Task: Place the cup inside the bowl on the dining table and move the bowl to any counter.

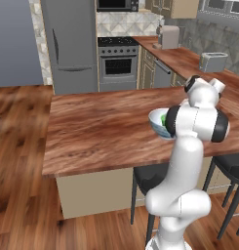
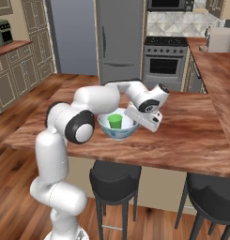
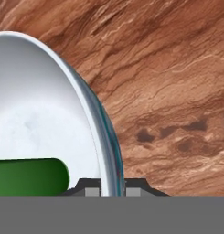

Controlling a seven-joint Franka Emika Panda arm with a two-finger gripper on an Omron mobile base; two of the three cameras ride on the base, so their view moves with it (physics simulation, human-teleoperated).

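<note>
pinching the bowl rim at frame centre, the gripper should lift level so the cup stays inside, then head for a counter.

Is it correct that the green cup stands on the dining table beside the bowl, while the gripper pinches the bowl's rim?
Not quite. The cup stands inside the bowl, not beside it; the right base view shows this. The rest holds: the gripper is shut on the bowl's rim, and the bowl is on the dining table.
</note>
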